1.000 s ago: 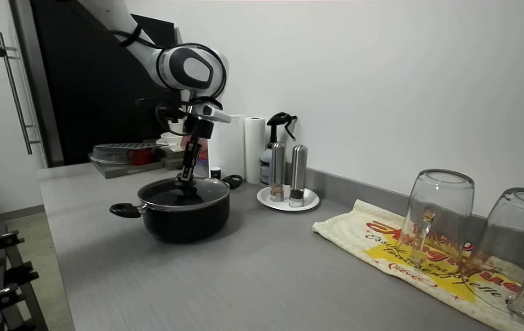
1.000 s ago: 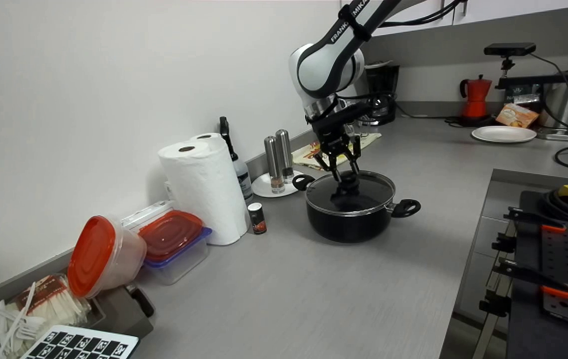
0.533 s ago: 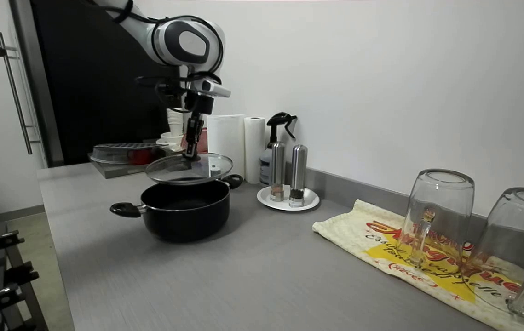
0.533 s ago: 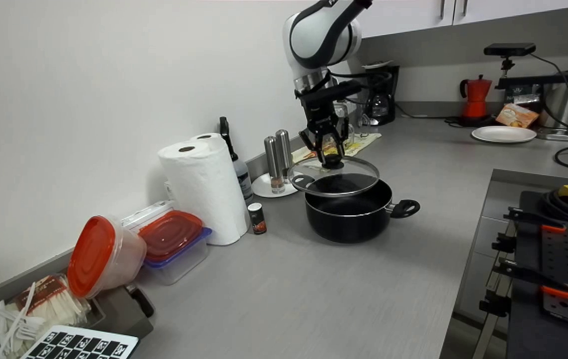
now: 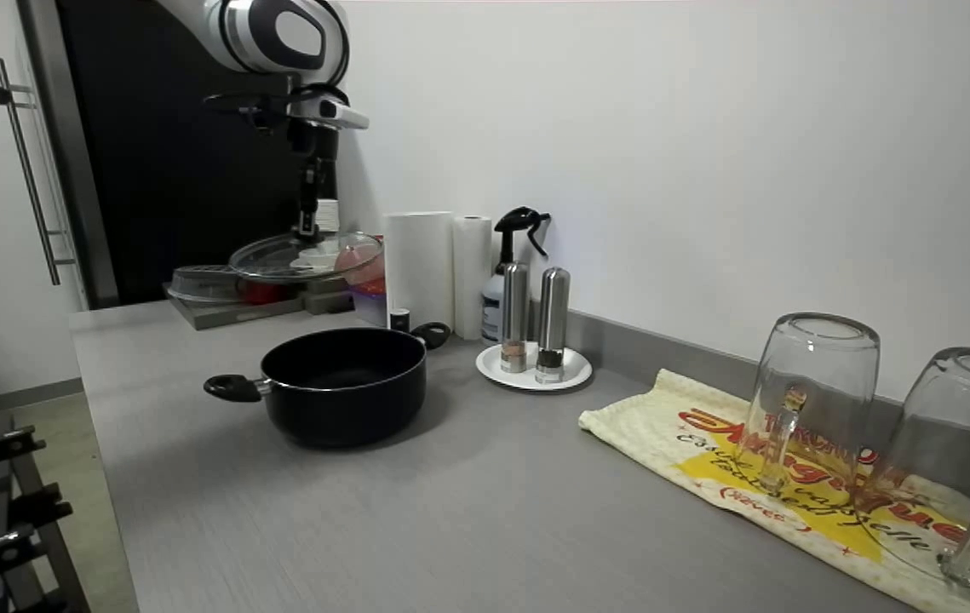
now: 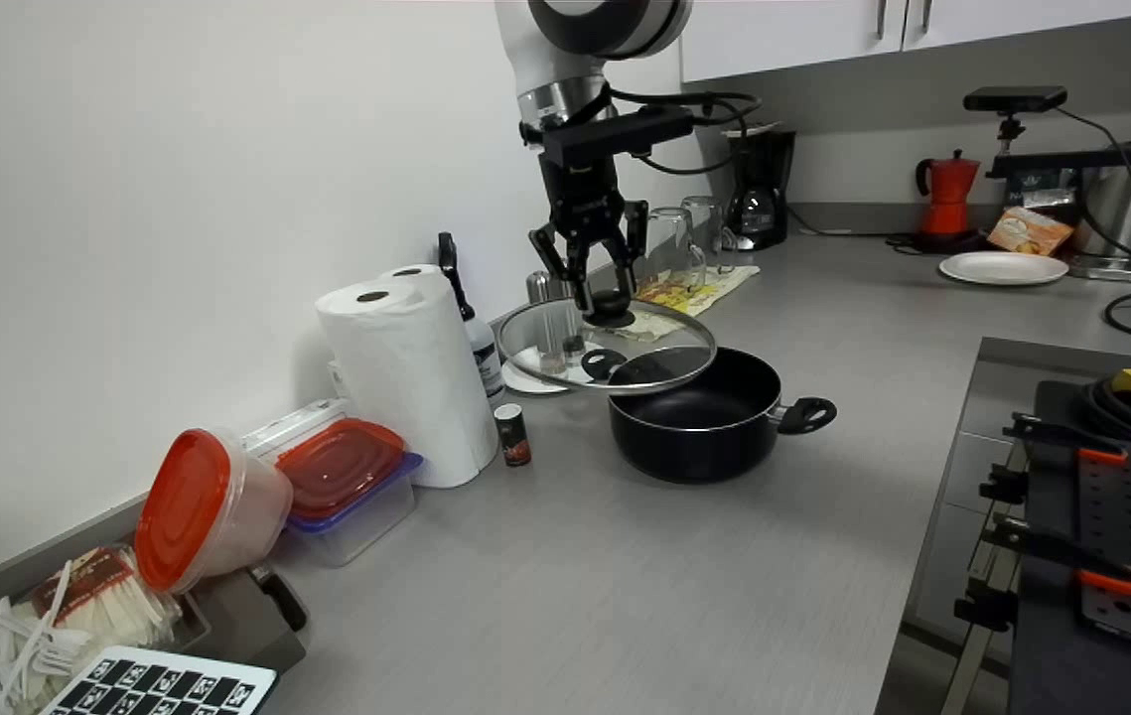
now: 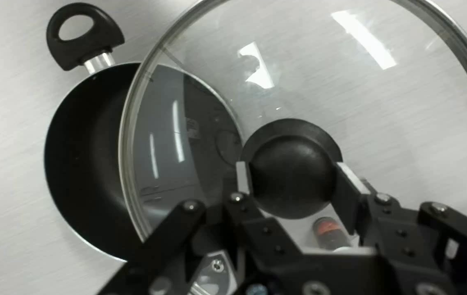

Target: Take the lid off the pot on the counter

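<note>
The black pot (image 5: 348, 410) stands open on the grey counter (image 5: 485, 519), and it also shows in an exterior view (image 6: 692, 455). My gripper (image 6: 607, 298) is shut on the black knob (image 7: 292, 176) of the glass lid (image 7: 299, 82), with one finger on each side of it. The lid hangs in the air, higher than the pot rim and off to one side, roughly level. In the wrist view, the lid overlaps part of the pot (image 7: 87, 164). In an exterior view, the lid (image 5: 280, 271) shows well apart from the pot.
Paper towel rolls (image 6: 416, 387), a small spice jar (image 6: 512, 435) and plastic containers (image 6: 347, 487) stand along the wall. Two metal mills stand on a white plate (image 5: 574, 372) near a spray bottle (image 5: 493, 302). Glass mugs (image 5: 825, 375) rest on a cloth (image 5: 646, 417).
One second ago the lid sat on the pot with my gripper at its knob. The gripper has lifted the lid up and moved it sideways off the pot, toward the paper towels and containers.
</note>
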Controlling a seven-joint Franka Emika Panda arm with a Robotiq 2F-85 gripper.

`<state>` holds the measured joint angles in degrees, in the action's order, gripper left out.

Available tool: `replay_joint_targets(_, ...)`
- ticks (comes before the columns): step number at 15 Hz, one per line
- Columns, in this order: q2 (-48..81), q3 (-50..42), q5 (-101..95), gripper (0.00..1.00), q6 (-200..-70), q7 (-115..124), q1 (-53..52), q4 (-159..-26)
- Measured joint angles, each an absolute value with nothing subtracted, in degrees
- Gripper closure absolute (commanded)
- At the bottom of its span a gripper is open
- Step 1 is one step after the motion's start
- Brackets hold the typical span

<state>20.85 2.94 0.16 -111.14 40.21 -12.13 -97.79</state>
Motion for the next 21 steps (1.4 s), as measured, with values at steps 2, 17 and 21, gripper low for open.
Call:
replay_joint_targets(2, 20.6, 5.1, -0.2, 0.75, -111.1, 40.4, -15.0, -98.4)
replay_joint_targets(17, 35.3, 10.6, -5.5, 0.75, -112.4, 46.2, -29.8, -95.5)
replay_joint_targets(21, 39.8, 10.1, -5.5, 0.75, -113.2, 46.9, -30.2, -90.5)
